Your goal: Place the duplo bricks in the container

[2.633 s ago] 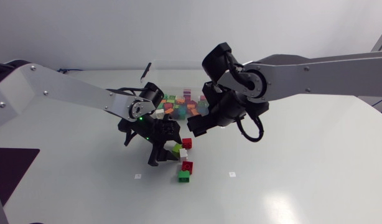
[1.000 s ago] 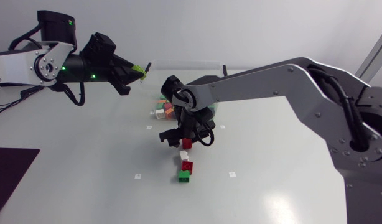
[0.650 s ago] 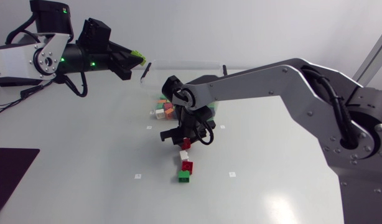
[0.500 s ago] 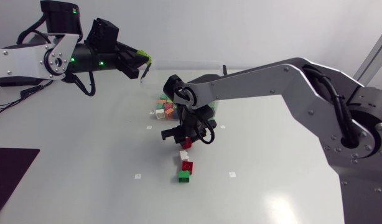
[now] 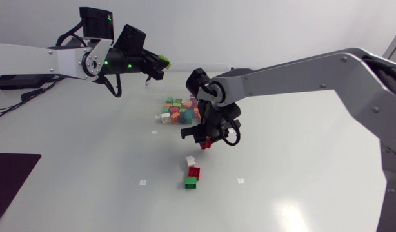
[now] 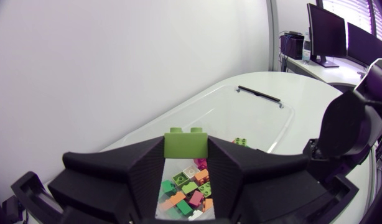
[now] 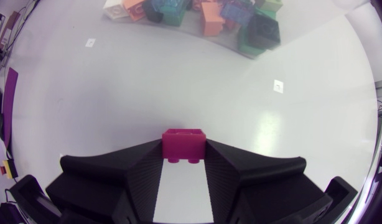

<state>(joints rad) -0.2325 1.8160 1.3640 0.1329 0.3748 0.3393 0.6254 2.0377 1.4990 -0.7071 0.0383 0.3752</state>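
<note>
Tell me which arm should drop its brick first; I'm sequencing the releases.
Left. Its jaws hold the green brick over the container, whose bricks show beneath. The right's red brick hangs over bare table, container ahead.

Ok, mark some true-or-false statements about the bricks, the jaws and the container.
1. The left jaws hold a green brick. True.
2. The right jaws are empty. False: they are shut on a red brick.
3. The container holds no bricks. False: many bricks of mixed colours lie in it.
4. A white brick lies on the table, outside the container. True.
</note>
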